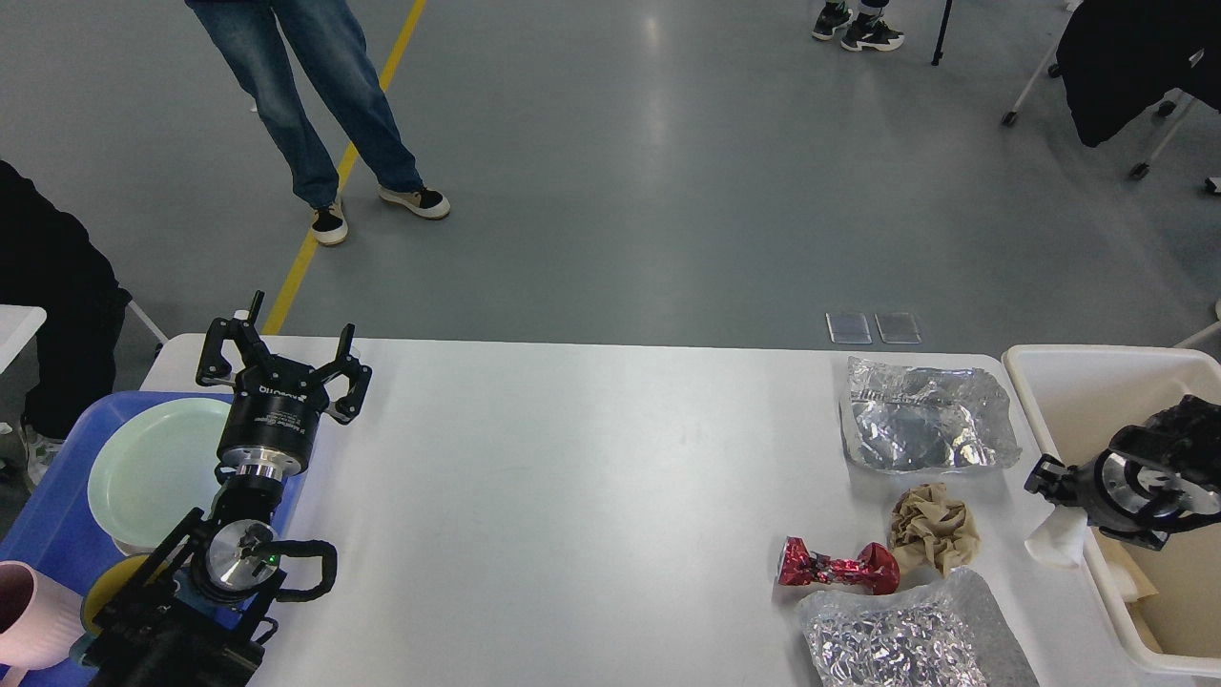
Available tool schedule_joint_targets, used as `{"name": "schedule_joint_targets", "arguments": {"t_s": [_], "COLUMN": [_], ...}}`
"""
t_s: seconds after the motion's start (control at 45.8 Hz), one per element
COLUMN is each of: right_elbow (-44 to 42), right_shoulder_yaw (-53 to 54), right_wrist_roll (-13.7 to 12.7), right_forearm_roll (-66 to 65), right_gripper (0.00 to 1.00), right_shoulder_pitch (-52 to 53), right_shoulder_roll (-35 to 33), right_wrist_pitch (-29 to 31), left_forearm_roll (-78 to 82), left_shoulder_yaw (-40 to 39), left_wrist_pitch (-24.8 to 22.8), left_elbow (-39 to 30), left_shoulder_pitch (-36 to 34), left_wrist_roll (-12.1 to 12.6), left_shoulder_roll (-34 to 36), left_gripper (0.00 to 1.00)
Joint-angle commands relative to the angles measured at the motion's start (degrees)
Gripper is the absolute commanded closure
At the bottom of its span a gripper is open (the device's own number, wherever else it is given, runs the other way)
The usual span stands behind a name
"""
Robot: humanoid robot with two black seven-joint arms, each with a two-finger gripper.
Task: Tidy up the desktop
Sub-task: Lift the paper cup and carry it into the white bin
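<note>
The white desktop (pixel 572 496) carries litter at its right end: a flat silver foil bag (pixel 925 415), a crumpled brown paper (pixel 933 528), a red foil wrapper (pixel 838 565) and a second silver bag (pixel 906 639) at the front edge. My right gripper (pixel 1047 485) is shut on a crushed white paper cup (pixel 1057 542). It holds the cup above the table's right edge, beside the cream bin (pixel 1097 382). My left gripper (pixel 283 355) is open and empty, fingers up, above the table's left end.
A blue tray (pixel 48 534) at the left holds a pale green plate (pixel 153 468), a pink cup (pixel 29 615) and a yellow item (pixel 100 587). A person's legs (pixel 324 114) stand beyond the table. The cream bin holds some brown scrap.
</note>
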Motion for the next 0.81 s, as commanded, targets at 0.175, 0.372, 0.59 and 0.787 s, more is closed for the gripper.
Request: {"name": "schedule_joint_targets", "arguments": {"t_s": [0.175, 0.372, 0.59, 0.787], "right_elbow": [5.34, 10.52, 25.89, 42.07], "right_shoulder_yaw": [-0.51, -6.04, -16.58, -23.88], "right_wrist_roll": [-4.03, -4.38, -4.12, -3.86], "right_forearm_roll": [0.39, 0.3, 0.39, 0.74], "right_gripper": [1.0, 1.0, 1.0, 1.0], "right_shoulder_pitch": [9.67, 21.17, 40.94, 59.41], "right_shoulder_roll": [-3.48, -4.28, -3.49, 0.38], "right_wrist_pitch": [1.83, 11.06, 15.28, 16.25], "left_forearm_roll": [-0.01, -0.01, -0.01, -0.01], "left_shoulder_yaw": [0.0, 0.0, 0.0, 0.0], "left_wrist_pitch": [-0.01, -0.01, -0.01, -0.01], "left_elbow": [0.0, 0.0, 0.0, 0.0], "left_shoulder_pitch": [-0.01, -0.01, -0.01, -0.01], "left_wrist_roll": [0.02, 0.02, 0.02, -0.07], "left_shoulder_roll": [0.0, 0.0, 0.0, 0.0], "left_gripper": [0.04, 0.03, 0.04, 0.04]}}
